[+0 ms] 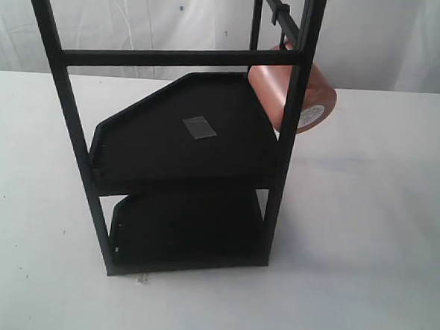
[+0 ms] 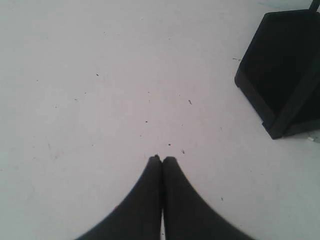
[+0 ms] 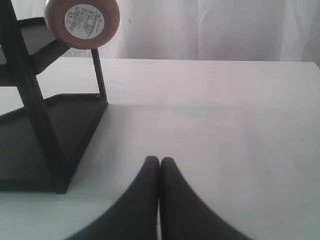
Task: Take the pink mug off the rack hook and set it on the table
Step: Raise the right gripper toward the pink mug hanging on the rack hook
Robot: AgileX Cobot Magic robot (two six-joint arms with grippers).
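- Here, the mug (image 1: pixel 290 94) hangs from a rail (image 1: pixel 278 13) at the rack's (image 1: pixel 70 118) top right corner. It seems to hang by its handle, which a rack post mostly hides.
- With nothing under it, the mug tips sideways, its body just outside the rack's right post and beside the upper shelf (image 1: pixel 184 133). It is high above the counter (image 1: pixel 365 241).
- Its base, with a pale sticker (image 3: pixel 82 20), faces away from the rack and looks squarely at the right wrist camera.
- The right pincer (image 3: pixel 160 160) sits well above bare counter on the rack's right side, below the mug and well apart from it. Its tips are pressed together and it holds nothing.
- The left pincer (image 2: pixel 162 159) is likewise closed and empty, over bare counter near the rack's foot.
- Neither arm shows in the exterior view, so both appear parked clear of the rack.
- The task looks unstarted, with the mug not yet off its hook.
- The right pincer seems the better placed of the two. It would need to open, rise to the mug's height and take the body or rim.
- The mug would probably have to be lifted clear of the rail before it is lowered, as a straight pull could drag or tip the rack.
- Open counter on the rack's right side offers a ready landing spot.
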